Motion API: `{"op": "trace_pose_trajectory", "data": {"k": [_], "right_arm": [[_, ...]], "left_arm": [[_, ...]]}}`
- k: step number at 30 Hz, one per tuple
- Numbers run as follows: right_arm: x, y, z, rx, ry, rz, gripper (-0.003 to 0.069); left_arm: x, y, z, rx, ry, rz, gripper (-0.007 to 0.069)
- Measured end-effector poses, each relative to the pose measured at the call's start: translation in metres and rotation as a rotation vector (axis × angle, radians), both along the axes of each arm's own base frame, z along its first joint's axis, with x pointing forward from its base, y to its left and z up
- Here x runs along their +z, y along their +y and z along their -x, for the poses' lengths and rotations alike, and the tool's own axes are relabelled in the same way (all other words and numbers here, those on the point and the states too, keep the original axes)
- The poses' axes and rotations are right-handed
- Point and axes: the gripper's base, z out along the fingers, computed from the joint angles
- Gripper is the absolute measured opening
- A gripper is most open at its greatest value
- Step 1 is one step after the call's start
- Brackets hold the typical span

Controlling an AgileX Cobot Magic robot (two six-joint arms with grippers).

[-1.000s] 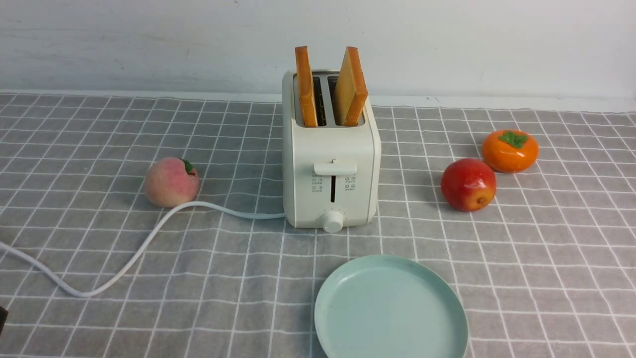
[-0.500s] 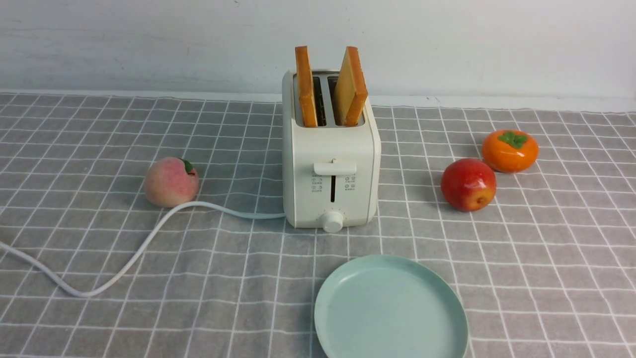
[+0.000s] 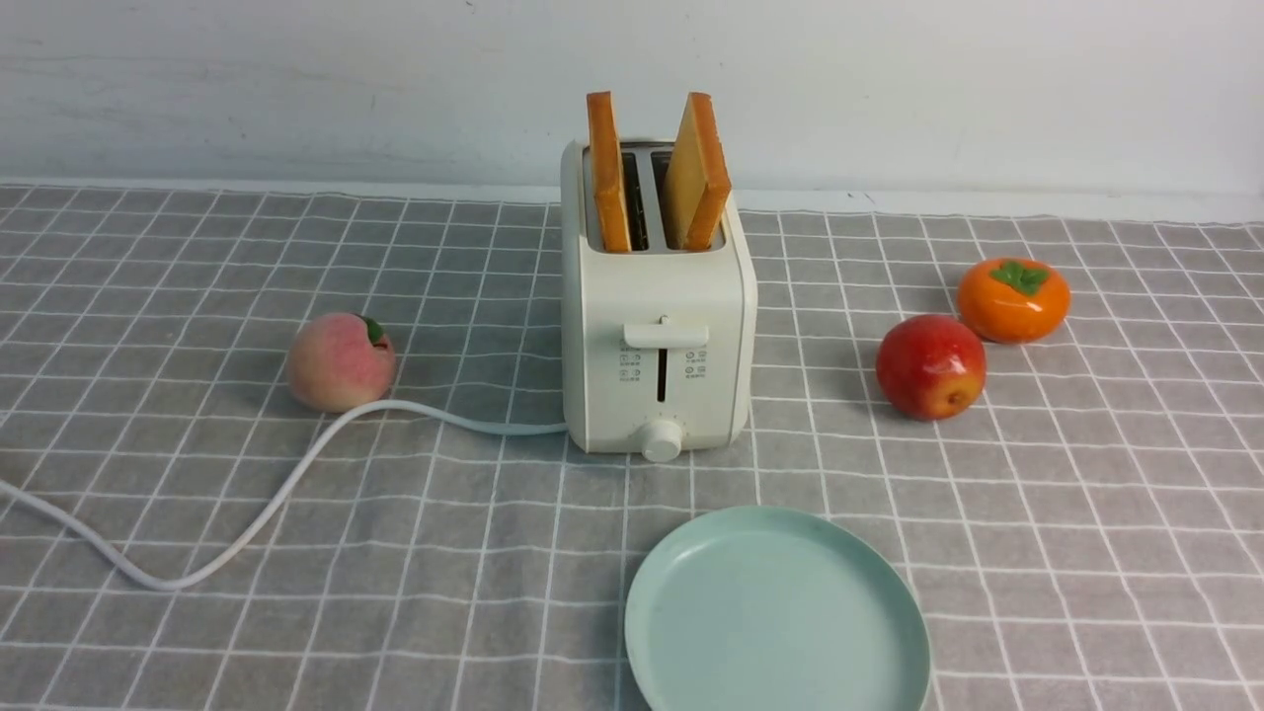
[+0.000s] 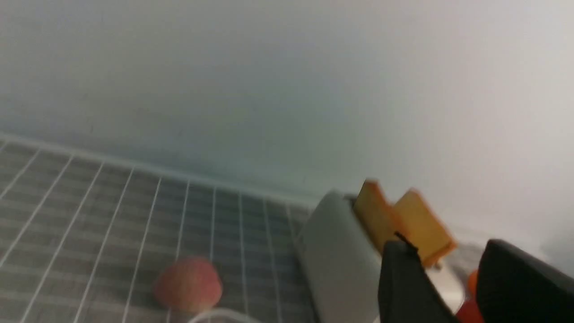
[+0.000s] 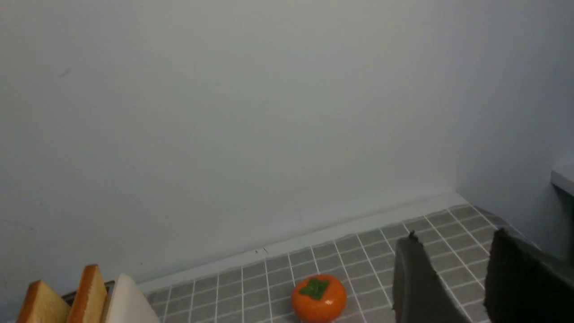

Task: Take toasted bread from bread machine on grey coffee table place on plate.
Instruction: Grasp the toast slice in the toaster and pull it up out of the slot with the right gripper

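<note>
Judging by their look, we expect the toasted bread point(image 3: 607, 173) to be light, stiff and dry, perhaps crumbly at the crust. We would pinch each slice across its flat faces near the exposed top edge. Both slices stand in the bread machine point(image 3: 657, 336), one upright and one leaning, ahead of the left end effector point(image 4: 448, 258), whose fingers are parted and empty. The right end effector point(image 5: 455, 251), likewise parted and empty, has them off toward its left. The plate point(image 3: 777, 612) lies bare on the worktop point(image 3: 197, 642), nearer both end effectors. Grey icons mark the machine's front, but we can read no writing or brand.
</note>
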Motion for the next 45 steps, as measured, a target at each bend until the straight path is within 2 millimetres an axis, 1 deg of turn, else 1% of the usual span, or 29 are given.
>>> {"op": "trace_pose_trajectory", "data": {"k": [3,4,6,7,8,10,11,12,15,17,18,20,22,23,24,25,27,28,29,30,31,32,33,34,36,37,40,44,45], "right_arm": [[-0.025,0.003,-0.011,0.041,0.084,-0.058,0.0239],[-0.041,0.007,-0.016,0.077,0.133,-0.106,0.0239],[-0.065,0.011,-0.025,0.117,0.214,-0.164,0.0239],[-0.082,0.015,-0.032,0.146,0.282,-0.211,0.0239],[-0.085,0.017,-0.033,0.158,0.294,-0.227,0.0239],[-0.111,0.027,-0.048,0.245,0.451,-0.245,0.0239],[-0.112,0.029,-0.049,0.262,0.465,-0.237,0.0239],[-0.119,0.036,-0.06,0.326,0.532,-0.205,0.0239],[-0.121,0.053,-0.087,0.49,0.65,-0.115,0.0239],[-0.115,0.066,-0.115,0.587,0.688,-0.094,0.0242],[-0.111,0.076,-0.13,0.633,0.69,-0.1,0.0248],[-0.108,0.084,-0.147,0.659,0.682,-0.098,0.0257],[-0.102,0.108,-0.18,0.707,0.646,-0.096,0.0287],[-0.1,0.117,-0.191,0.716,0.624,-0.093,0.03],[-0.1,0.119,-0.194,0.721,0.626,-0.092,0.0304],[-0.097,0.138,-0.219,0.738,0.585,-0.08,0.0335],[-0.096,0.16,-0.246,0.746,0.527,-0.074,0.0375],[-0.097,0.167,-0.257,0.743,0.511,-0.073,0.0386],[-0.097,0.169,-0.26,0.74,0.498,-0.075,0.0389],[-0.101,0.181,-0.285,0.725,0.459,-0.078,0.0408],[-0.105,0.186,-0.298,0.713,0.441,-0.08,0.0414],[-0.106,0.187,-0.3,0.711,0.438,-0.08,0.0414],[-0.109,0.193,-0.317,0.7,0.415,-0.084,0.0418],[-0.114,0.194,-0.321,0.698,0.423,-0.084,0.0419],[-0.126,0.203,-0.345,0.691,0.417,-0.086,0.0419],[-0.127,0.204,-0.346,0.691,0.417,-0.085,0.0419],[-0.14,0.209,-0.364,0.674,0.404,-0.088,0.0419],[-0.147,0.21,-0.37,0.656,0.393,-0.09,0.0414],[-0.148,0.21,-0.371,0.654,0.392,-0.086,0.0391]], "left_arm": [[-0.029,-0.005,-0.016,-0.033,0.195,-0.056,0.0237],[-0.038,-0.009,-0.018,-0.057,0.237,-0.067,0.0237],[-0.051,-0.015,-0.019,-0.097,0.297,-0.077,0.0237],[-0.059,-0.019,-0.019,-0.126,0.344,-0.076,0.0237],[-0.061,-0.021,-0.019,-0.136,0.362,-0.078,0.0237],[-0.079,-0.031,-0.016,-0.205,0.508,-0.064,0.0237],[-0.081,-0.031,-0.016,-0.21,0.519,-0.062,0.0237],[-0.086,-0.035,-0.014,-0.239,0.578,-0.048,0.0237],[-0.087,-0.041,-0.012,-0.275,0.619,0.006,0.0237],[-0.086,-0.043,-0.012,-0.292,0.615,0.035,0.0237],[-0.086,-0.044,-0.012,-0.3,0.613,0.05,0.0237],[-0.085,-0.045,-0.011,-0.306,0.613,0.061,0.0237],[-0.085,-0.046,-0.011,-0.31,0.612,0.075,0.0237],[-0.084,-0.046,-0.011,-0.31,0.609,0.076,0.0237],[-0.084,-0.046,-0.012,-0.31,0.608,0.077,0.0237],[-0.084,-0.046,-0.012,-0.31,0.606,0.079,0.0237],[-0.084,-0.046,-0.012,-0.309,0.603,0.081,0.0237],[-0.084,-0.046,-0.012,-0.309,0.603,0.081,0.0237],[-0.084,-0.046,-0.012,-0.309,0.603,0.081,0.0237],[-0.084,-0.046,-0.012,-0.309,0.603,0.082,0.0237],[-0.084,-0.046,-0.012,-0.309,0.603,0.082,0.0237],[-0.084,-0.046,-0.012,-0.309,0.603,0.082,0.0237],[-0.084,-0.046,-0.012,-0.31,0.603,0.081,0.0237],[-0.084,-0.046,-0.012,-0.31,0.603,0.081,0.0237],[-0.084,-0.046,-0.012,-0.31,0.602,0.08,0.0237],[-0.084,-0.046,-0.012,-0.31,0.602,0.08,0.0237],[-0.084,-0.046,-0.012,-0.311,0.605,0.079,0.0237],[-0.085,-0.046,-0.011,-0.315,0.615,0.077,0.0237],[-0.085,-0.046,-0.011,-0.316,0.62,0.075,0.0237]]}}
